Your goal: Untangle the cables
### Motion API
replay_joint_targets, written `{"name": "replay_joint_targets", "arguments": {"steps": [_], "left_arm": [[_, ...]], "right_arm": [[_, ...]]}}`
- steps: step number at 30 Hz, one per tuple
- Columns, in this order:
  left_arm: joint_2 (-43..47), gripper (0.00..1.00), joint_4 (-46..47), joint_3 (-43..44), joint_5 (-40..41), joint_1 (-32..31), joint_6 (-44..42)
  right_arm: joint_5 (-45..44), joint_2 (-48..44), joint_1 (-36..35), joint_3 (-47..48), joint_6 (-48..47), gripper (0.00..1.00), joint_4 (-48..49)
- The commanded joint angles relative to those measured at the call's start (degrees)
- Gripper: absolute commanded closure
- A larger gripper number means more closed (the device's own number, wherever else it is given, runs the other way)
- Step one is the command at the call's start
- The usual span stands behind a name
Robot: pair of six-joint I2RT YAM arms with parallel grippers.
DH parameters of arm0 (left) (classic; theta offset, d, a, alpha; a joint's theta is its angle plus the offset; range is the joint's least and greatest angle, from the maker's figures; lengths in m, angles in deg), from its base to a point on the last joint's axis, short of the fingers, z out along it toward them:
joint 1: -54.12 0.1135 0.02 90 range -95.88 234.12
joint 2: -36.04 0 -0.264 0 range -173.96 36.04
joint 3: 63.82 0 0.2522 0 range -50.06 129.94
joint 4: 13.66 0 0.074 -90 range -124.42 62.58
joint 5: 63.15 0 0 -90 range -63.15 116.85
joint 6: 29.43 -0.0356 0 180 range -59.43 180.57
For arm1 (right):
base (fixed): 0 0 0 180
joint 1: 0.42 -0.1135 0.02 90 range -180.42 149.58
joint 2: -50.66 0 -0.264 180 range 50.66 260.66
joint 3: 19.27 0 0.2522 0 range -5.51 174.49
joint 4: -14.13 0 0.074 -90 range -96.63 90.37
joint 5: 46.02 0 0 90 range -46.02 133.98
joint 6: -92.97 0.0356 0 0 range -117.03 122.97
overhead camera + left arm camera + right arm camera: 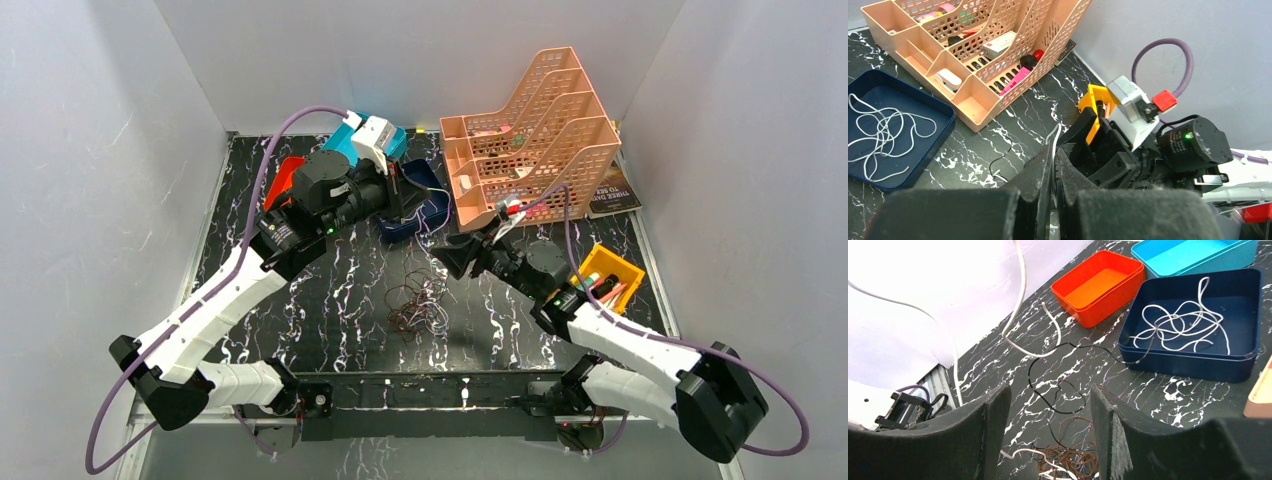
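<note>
Left hand [1054,150] clenched; a thin white strand [1055,134] runs up between its fingers, so it grips that strand. In the overhead view this hand [412,208] hangs at the near edge of the dark blue tray [437,216]

Right hand [1048,412] released, jaws wide apart, nothing between them. It sits well above the worktop [330,300], just in front of the peach organiser [530,150], facing the left hand

Cables in three places:
- the brown bunch [1070,457], a loose knot of loops, lies on the worktop mid-way between the two arms, below the right hand; a few pale strands are mixed into it
- a black strand [1029,375] loops across the marbled surface from the bunch towards the dark blue tray and lies up against its wall
- the held white strand rises off the worktop and out of the top of the right wrist view; its lower end curls beside the red tray [1098,287]

A second white cable [1178,322] lies coiled inside the dark blue tray. The red tray and the teal tray [1193,252] sit just beyond it, near the back wall. A yellow bin [620,262] stands at the right edge
</note>
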Motion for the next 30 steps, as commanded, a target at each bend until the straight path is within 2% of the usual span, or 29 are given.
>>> {"name": "replay_joint_targets", "arguments": {"steps": [1, 9, 12, 14, 16, 17, 22, 25, 30], "left_arm": [[1.5, 1.0, 1.1, 0.5, -1.8, 0.3, 0.4], [1.5, 1.0, 1.9, -0.5, -2.8, 0.3, 1.4], [1.5, 1.0, 2.0, -0.7, -3.0, 0.3, 1.7], [1.6, 1.0, 2.0, -0.7, -3.0, 0.3, 1.7], [1.9, 1.0, 1.9, -0.6, -2.9, 0.3, 1.8], [1.9, 1.0, 2.0, -0.4, -2.9, 0.3, 1.8], [2.4, 1.0, 2.1, 0.5, -2.0, 0.3, 1.7], [2.6, 1.0, 2.3, 1.7, -1.5, 0.3, 1.5], [2.6, 1.0, 2.7, 4.4, -0.3, 0.3, 0.8]], "right_arm": [[3.1, 3.8, -0.1, 3.4, 0.6, 0.32, 6.6], [4.9, 13.7, -0.1, 5.0, 2.3, 0.29, 15.9], [5.3, 17.2, -0.1, 6.0, 2.8, 0.31, 18.8], [5.8, 19.2, -0.1, 6.4, 3.0, 0.41, 19.8], [5.9, 20.7, -0.1, 6.0, 3.6, 0.56, 21.0], [5.9, 21.3, -0.2, 5.6, 3.9, 0.6, 21.6], [6.2, 23.8, -0.1, 2.6, 5.9, 0.94, 22.9], [7.2, 25.2, -0.1, 0.7, 6.6, 1.0, 23.8], [7.5, 27.4, -0.1, -2.7, 7.2, 1.0, 24.8]]}}
